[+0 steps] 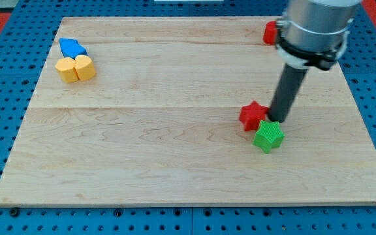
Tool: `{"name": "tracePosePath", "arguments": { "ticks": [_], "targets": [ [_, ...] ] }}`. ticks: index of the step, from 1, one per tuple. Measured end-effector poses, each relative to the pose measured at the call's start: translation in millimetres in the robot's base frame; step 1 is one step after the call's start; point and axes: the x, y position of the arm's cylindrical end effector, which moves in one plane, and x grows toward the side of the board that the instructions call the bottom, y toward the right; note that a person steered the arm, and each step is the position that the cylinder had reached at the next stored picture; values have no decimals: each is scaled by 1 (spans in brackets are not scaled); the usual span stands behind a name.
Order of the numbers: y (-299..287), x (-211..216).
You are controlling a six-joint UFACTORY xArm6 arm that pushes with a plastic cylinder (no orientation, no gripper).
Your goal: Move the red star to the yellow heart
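At the view's upper left of the table (175, 163), a blue block (72, 47) touches two yellow blocks; the right one, the yellow heart (85, 67), is my best guess. Well apart, right of centre, sits the red star (252, 115), a green star (267, 136) touching it. My tip (281, 120), a plain rod tool with nothing to open or close, stands just right of the red star. Pushing off-centre could spin it or drag the green star. A red block (270, 32) sits at the top.

Arm housing (318, 19) is presenting as a smooth grey cylinder, banded at its lower edge by a black collar. Below it, a straight dark matte rod is running to my tip (281, 118).
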Motion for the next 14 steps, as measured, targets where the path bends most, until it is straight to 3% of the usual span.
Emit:
{"name": "tracePosePath", "arguments": {
  "ticks": [6, 8, 10, 11, 12, 14],
  "targets": [
    [-248, -31],
    [-243, -18],
    [-227, 18],
    [-235, 57],
    [-238, 62],
    [-239, 18]
  ]
}}
